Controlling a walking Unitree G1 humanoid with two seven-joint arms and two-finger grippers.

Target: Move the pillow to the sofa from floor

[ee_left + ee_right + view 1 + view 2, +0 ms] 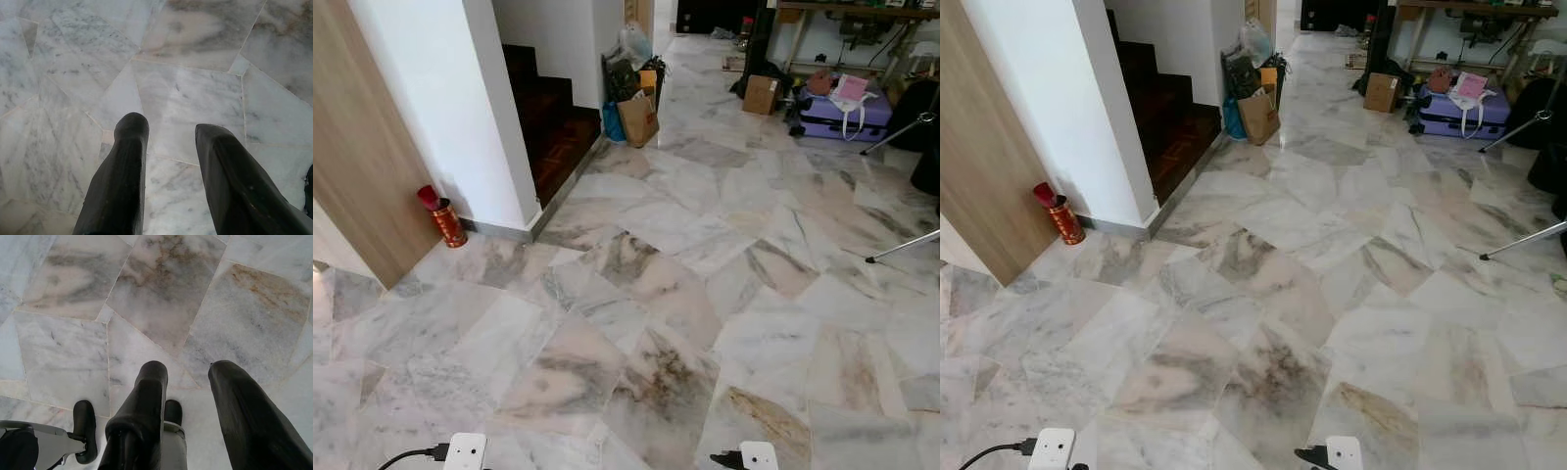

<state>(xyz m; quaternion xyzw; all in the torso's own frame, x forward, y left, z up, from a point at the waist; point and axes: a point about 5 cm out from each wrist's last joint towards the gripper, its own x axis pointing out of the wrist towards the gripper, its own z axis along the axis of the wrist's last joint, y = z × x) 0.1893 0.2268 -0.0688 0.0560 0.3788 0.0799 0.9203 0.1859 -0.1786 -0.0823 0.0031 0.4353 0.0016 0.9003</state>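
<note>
Nearest, left gripper (168, 147) and right gripper (195, 391) hang spread, empty, over marble floor (636, 284); walking on risks clipping the tripod leg (901, 246) at right

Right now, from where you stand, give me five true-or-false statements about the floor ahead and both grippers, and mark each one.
1. The red cylindrical tin stands on the marble floor beside the white wall. True.
2. The left gripper holds a pillow. False: its fingers are open over bare marble.
3. A purple suitcase lies far ahead. True.
4. The brown paper bag sits on the dark stairs. False: it stands on the floor beside them.
5. The right gripper is shut. False: open, empty.
</note>
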